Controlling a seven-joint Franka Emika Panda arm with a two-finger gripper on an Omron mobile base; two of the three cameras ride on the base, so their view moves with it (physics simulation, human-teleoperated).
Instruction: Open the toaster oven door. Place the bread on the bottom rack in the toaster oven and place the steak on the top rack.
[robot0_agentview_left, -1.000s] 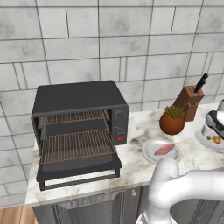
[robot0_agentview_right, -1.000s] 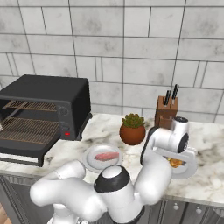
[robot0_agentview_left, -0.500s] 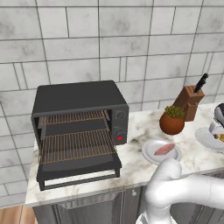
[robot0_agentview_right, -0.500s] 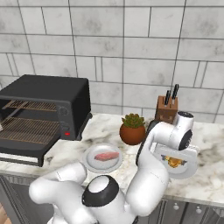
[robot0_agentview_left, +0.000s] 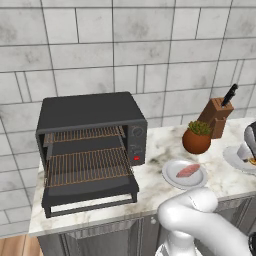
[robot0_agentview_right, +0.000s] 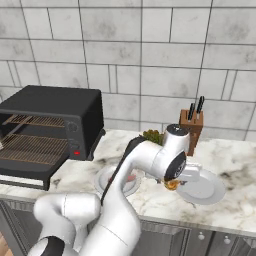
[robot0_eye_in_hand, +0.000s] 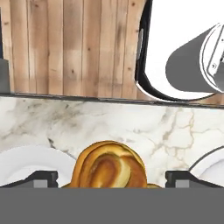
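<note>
Toaster oven door (robot0_agentview_left: 90, 192) down, racks bare; steak (robot0_agentview_left: 188, 170) on near plate; claw (robot0_eye_in_hand: 111, 180) gripping the bread (robot0_eye_in_hand: 109, 168), lifted off the far plate (robot0_agentview_right: 206, 188); advise keeping the grip and carrying the bread to the bottom rack.

Even, bright overhead light fills the rendered kitchen; soft shadows pool beneath the toaster oven (robot0_agentview_left: 90, 145) and the plate (robot0_agentview_left: 185, 175). Edges look slightly soft, no glare, no lens distortion.
</note>
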